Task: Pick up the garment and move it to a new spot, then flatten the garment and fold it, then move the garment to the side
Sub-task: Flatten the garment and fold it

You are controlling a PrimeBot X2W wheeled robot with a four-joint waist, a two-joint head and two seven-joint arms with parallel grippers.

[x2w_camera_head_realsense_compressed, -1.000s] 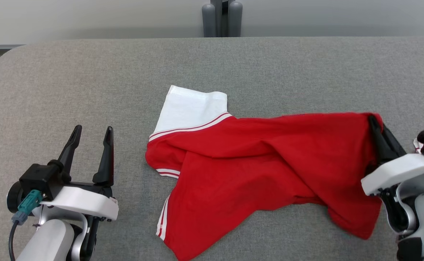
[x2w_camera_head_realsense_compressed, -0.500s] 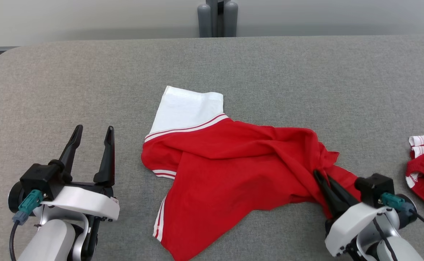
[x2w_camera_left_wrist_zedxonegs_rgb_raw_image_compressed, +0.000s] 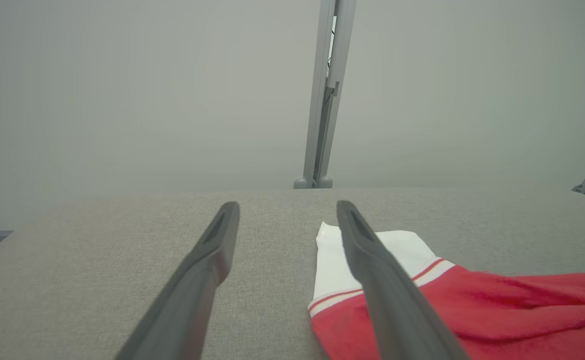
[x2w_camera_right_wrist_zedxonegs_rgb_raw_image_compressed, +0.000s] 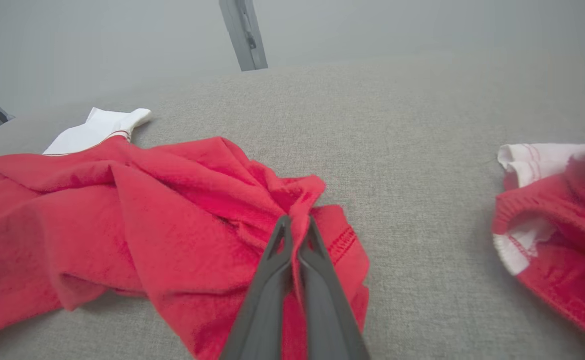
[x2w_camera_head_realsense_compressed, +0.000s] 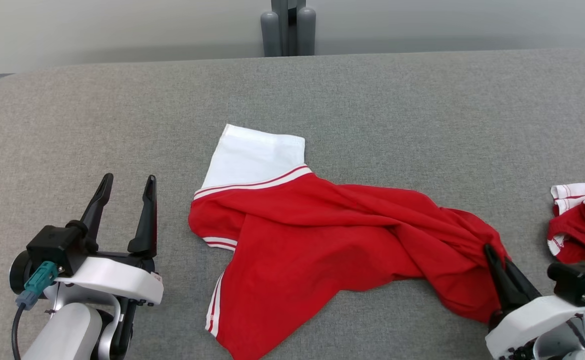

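Item under inspection: red shirt [x2w_camera_head_realsense_compressed: 322, 250]. Lies rumpled on the table [x2w_camera_head_realsense_compressed: 422, 110], on the robot's side of the grey post [x2w_camera_head_realsense_compressed: 282, 27], spreading from in front of it out toward its right. Soft matte knit, creased into long diagonal ridges. Carries one white sleeve [x2w_camera_head_realsense_compressed: 257, 155], flat and roughly square, bordered with thin red and white stripes, almost directly in front of the post.

Table surface: coarse grey woven fabric, rounded at the corner far to the left of the post.

Post itself: two smooth grey cylinders flanking a flat upright bar, at the table's far edge.

Condition of right gripper [x2w_camera_head_realsense_compressed: 488, 248]: well to the right of the post, at the shirt's end farthest from the sleeve. Jaws clenched, tips pressed together, pinching a bunched fold of red cloth just beside the stitched hem [x2w_camera_right_wrist_zedxonegs_rgb_raw_image_compressed: 342, 240].

Condition of left gripper [x2w_camera_head_realsense_compressed: 129, 178]: to the left of the post, apart from the shirt. Jaws released and spread wide over bare table fabric. Long, dark, smooth fingers [x2w_camera_head_realsense_compressed: 146, 215], tapering to narrow tips.

Also noted: second garment [x2w_camera_head_realsense_compressed: 580, 225], farther right of the post than the right gripper. Red with white ribbed trim, crumpled, apart from the shirt.
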